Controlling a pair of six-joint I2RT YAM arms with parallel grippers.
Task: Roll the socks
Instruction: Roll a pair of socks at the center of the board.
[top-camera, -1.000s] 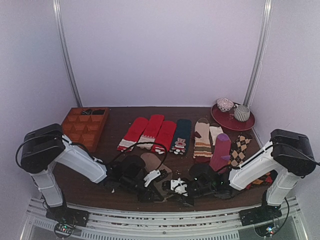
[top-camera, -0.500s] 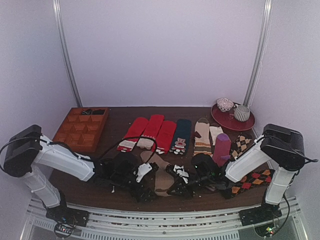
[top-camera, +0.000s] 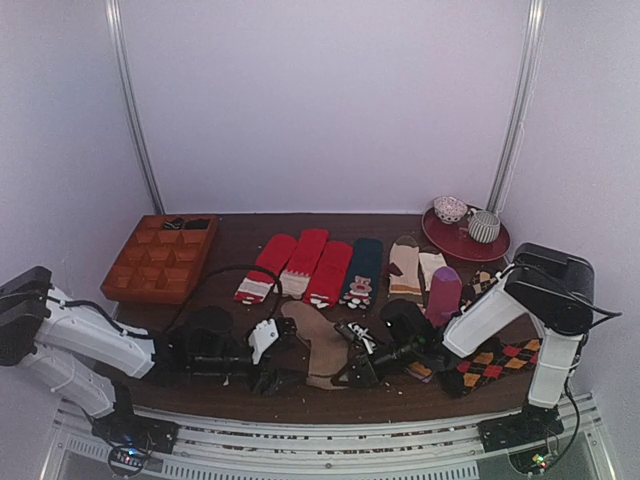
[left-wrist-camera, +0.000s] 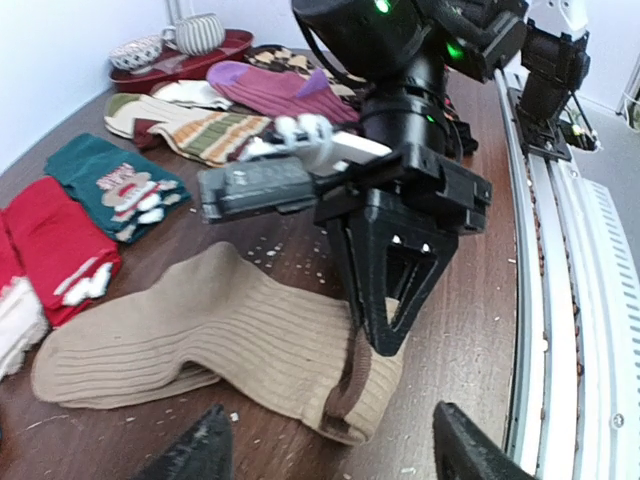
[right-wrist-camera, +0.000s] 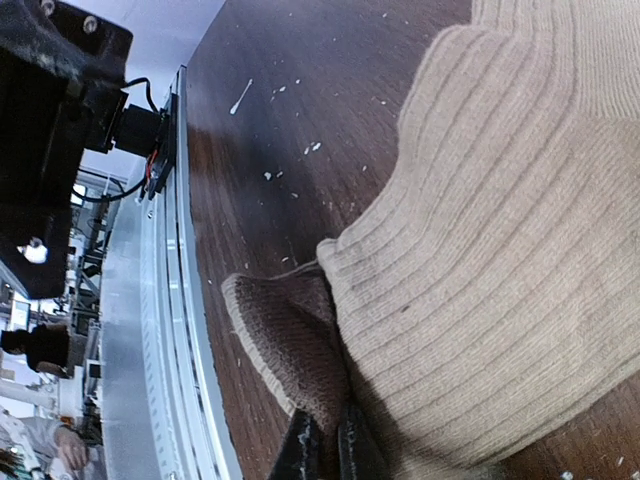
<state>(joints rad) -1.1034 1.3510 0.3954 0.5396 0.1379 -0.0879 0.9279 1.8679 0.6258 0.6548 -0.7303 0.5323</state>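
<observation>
Tan-brown socks lie flat on the table close to its front edge, between the 2 arms, with the toe pointing back and the dark-lined cuff nearest the rail. Whether 1 sock or 2 stacked lie there, I cannot tell from where I stand.

The right gripper has its tips down on the cuff end, its jaws pinched together on the knit; its own wrist view shows the brown cuff lining bunched right at the fingers. I'd judge that hold is there to lift the cuff edge off the wood so a first turn of the roll can begin.

The left gripper sits low just to the left of the same cuff, jaws spread wide and holding nothing. It looks parked to take the free corner or to pin the fabric while the other arm turns it over.

Behind the socks runs a row of others, among them the red socks and a green sock, well clear of the work. My one worry is that the pinch has caught only the top layer.
</observation>
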